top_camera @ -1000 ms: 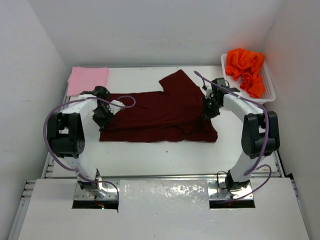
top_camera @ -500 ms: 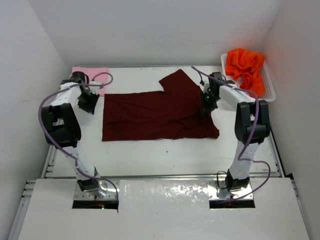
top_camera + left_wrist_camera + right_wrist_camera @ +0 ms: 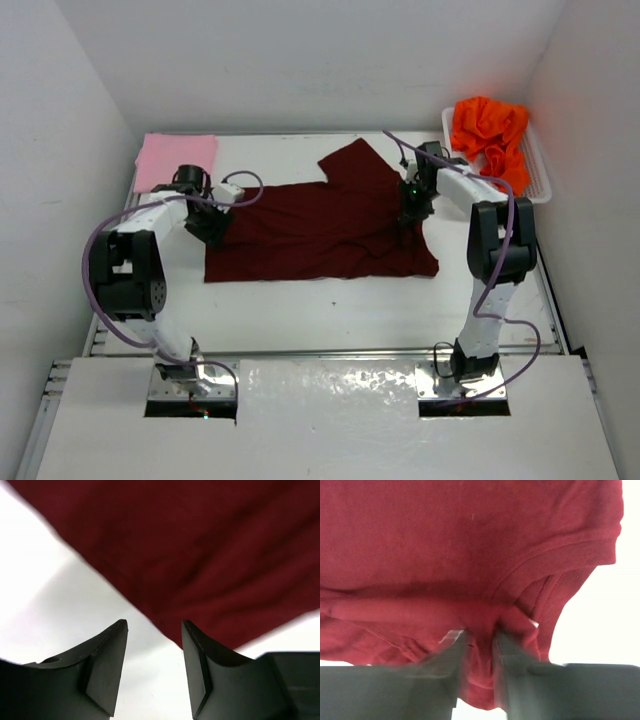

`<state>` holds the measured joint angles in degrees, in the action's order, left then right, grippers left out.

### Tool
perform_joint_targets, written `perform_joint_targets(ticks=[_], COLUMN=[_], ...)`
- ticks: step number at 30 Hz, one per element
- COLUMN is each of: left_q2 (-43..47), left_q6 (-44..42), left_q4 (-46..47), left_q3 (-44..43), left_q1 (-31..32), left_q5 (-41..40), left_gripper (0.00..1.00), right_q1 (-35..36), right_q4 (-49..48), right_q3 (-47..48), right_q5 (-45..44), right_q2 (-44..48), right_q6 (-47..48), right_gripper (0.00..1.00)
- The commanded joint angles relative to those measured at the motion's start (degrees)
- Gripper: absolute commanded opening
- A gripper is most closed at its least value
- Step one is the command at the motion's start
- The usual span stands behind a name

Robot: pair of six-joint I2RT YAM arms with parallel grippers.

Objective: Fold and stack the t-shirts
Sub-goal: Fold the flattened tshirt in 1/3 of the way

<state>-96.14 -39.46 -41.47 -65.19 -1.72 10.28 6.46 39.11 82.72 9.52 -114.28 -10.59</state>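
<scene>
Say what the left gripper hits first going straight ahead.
Likely the edge of the maroon t-shirt, just past the open fingertips of the left gripper; depth is unclear, so the table could come first.

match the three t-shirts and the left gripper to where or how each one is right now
Things:
1. pink t-shirt
2. maroon t-shirt
3. orange t-shirt
4. left gripper

Places or states:
a. crumpled in the white basket
b. open, at a cloth edge
c. folded flat, far left
d. spread out in the middle

Pairs: 1-c, 2-d, 3-a, 4-b
</scene>
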Motion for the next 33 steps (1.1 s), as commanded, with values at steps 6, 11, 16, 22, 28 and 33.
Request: perform_joint_targets(ticks=[6, 11, 16, 22, 28, 33], left_q2=[-7.1, -4.4, 1.4, -3.1, -9.8, -12.0], left_q6=[7.7, 10.4, 7.9, 9.8, 12.1, 11.2], left_q4=[8.3, -5.2, -10.4, -1.2, 1.8, 1.5], left_q3=[-7.8, -13.5, -2.6, 6.1, 4.3, 5.4], left_q1=[-2.4, -9.7, -8.9, -8.1, -8.0, -8.0], left_q5=[-10.0, 2.1, 9.0, 4.1, 5.8, 8.6], left_gripper=[0.45, 0.46, 0.81, 0.84, 0.81, 0.16], right_q1=[-0.6, -0.6, -3.3, -5.8, -10.5, -10.9], right_q4=[1.9, 5.0, 1.8, -7.3, -17.4, -20.7], right_q3=[7.0, 3.5, -17.1, -30.3, -35.5, -37.1], right_q5=[-12.1, -10.1, -7.5, 1.4, 7.2, 7.9], right_q2=[0.4, 10.3, 22.2, 25.7, 18.7, 16.4], right_q6=[-0.4, 1.3, -4.8, -7.3, -12.2, -13.9], right_gripper=[0.54, 0.62, 0.71, 0.73, 0.69, 0.25])
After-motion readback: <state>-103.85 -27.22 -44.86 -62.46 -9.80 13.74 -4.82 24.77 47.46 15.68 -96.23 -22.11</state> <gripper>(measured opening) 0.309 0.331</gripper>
